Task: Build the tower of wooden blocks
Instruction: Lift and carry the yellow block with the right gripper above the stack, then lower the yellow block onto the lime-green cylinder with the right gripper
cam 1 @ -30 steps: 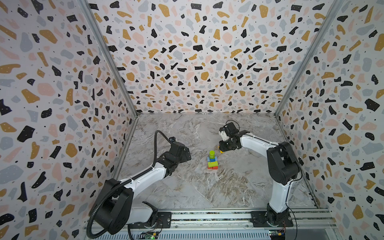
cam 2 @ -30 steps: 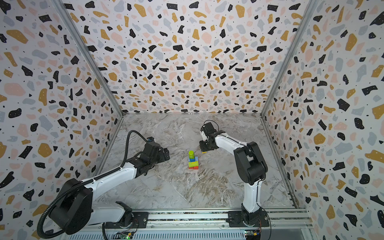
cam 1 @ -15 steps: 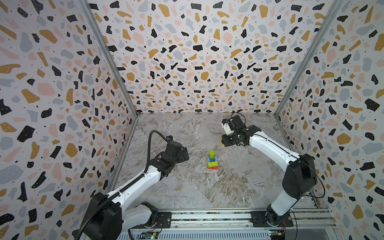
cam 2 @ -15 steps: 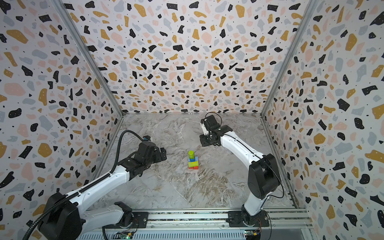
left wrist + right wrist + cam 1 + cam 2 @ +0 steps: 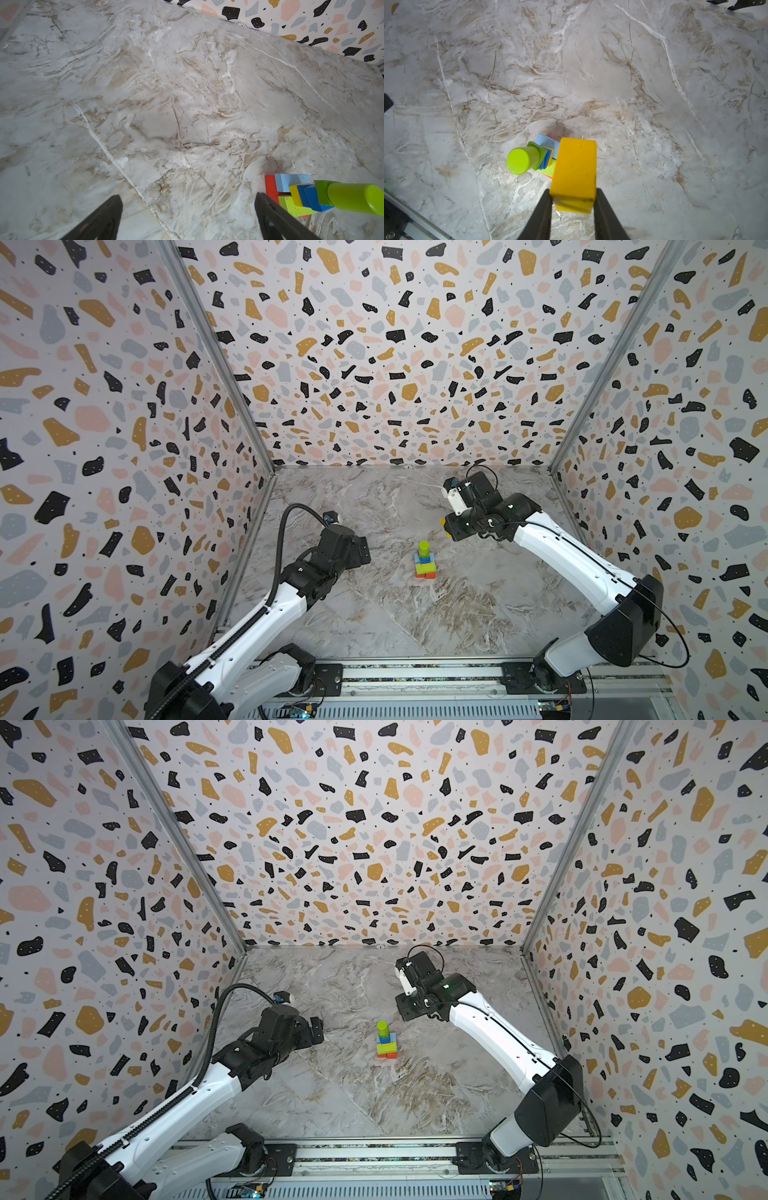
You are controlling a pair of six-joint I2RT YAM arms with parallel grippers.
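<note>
- This looks like a robotics lab test cell: three walls [image 5: 374, 344] printed in a terrazzo pattern box in the work area.
- Bare aluminium posts [image 5: 216, 356] stand in the corners.
- A marble-print table [image 5: 374, 614] has a metal rail [image 5: 415, 674] along its front edge.
- A left arm [image 5: 257, 622] and a right arm [image 5: 561, 556], white and black with exposed cables, are mounted on the rail.

Obstacle: wood block tower [image 5: 424, 564], centre of frame.
Free room: tabletop [image 5: 374, 614] open on every side of it.

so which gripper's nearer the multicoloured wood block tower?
Right, it seems. The right gripper, jaws shut on a yellow wooden block, hangs just behind and right of the wood block tower; the left gripper, jaws open, sits farther off to its left.
</note>
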